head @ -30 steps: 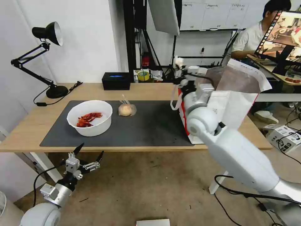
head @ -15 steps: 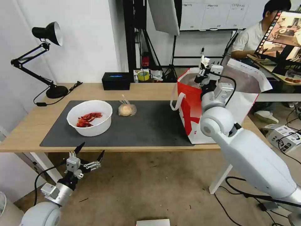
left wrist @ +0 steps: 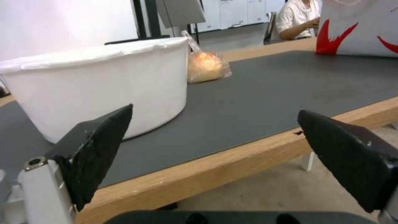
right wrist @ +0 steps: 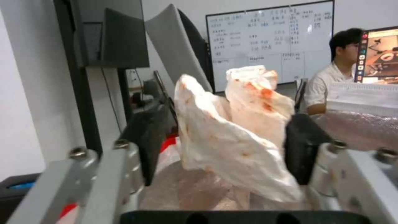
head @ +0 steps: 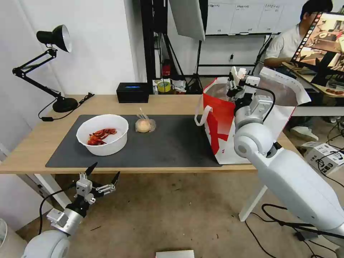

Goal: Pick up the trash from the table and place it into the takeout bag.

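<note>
Swinging across from the table's middle, the right arm now has its right gripper (head: 237, 78) up over the open mouth of the takeout bag (head: 220, 122), jaws opening to release the crumpled white tissue (right wrist: 236, 133), stained orange. Nearest us, the left gripper (head: 101, 176) hangs below the table's (head: 32, 150) front edge, black fingers (left wrist: 97, 146) spread wide, holding nothing. On the dark grey mat (head: 172, 143) sits the white bowl (head: 103, 134) with red shells, and just beyond it the bagged bun (head: 145, 125). Farther back on the wood rests the black box (head: 133, 92).
</note>
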`<state>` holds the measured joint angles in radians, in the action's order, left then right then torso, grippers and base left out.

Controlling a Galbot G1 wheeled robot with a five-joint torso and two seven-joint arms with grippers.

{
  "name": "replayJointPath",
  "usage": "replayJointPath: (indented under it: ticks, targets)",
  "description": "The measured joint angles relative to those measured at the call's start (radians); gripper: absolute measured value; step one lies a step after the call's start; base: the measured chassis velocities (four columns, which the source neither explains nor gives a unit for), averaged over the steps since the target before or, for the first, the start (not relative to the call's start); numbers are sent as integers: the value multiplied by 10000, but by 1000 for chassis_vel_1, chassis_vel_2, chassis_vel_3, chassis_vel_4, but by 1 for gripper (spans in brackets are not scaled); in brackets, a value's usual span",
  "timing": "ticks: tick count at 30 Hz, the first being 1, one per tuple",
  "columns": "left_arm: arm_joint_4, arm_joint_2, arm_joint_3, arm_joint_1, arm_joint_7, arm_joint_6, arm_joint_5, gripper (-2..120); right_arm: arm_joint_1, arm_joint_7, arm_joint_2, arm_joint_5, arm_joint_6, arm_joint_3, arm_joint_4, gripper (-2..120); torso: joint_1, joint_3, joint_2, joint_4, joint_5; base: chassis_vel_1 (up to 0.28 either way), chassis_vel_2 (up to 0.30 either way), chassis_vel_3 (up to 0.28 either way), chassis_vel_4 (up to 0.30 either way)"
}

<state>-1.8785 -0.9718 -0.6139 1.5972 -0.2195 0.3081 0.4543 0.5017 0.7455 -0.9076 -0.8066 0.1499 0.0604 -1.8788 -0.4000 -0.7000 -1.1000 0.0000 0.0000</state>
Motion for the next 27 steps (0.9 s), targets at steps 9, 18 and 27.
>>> replayJointPath:
  ticks: [9, 18, 27]
  targets:
    - [31, 47, 52, -44, 1, -3, 6, 100, 133, -41, 96, -6, 200, -34, -23, 94, 0, 0, 0, 0, 0, 0, 0, 0, 0]
    - [47, 38, 147, -103, 3, -9, 7, 100, -45, -83, 329, -169, 291, 25, -28, 100, 0, 0, 0, 0, 0, 0, 0, 0, 0]
    - [8, 70, 119, -93, 8, -10, 31, 100, -98, -478, 366, -460, 270, 87, -268, 100, 0, 0, 0, 0, 0, 0, 0, 0, 0]
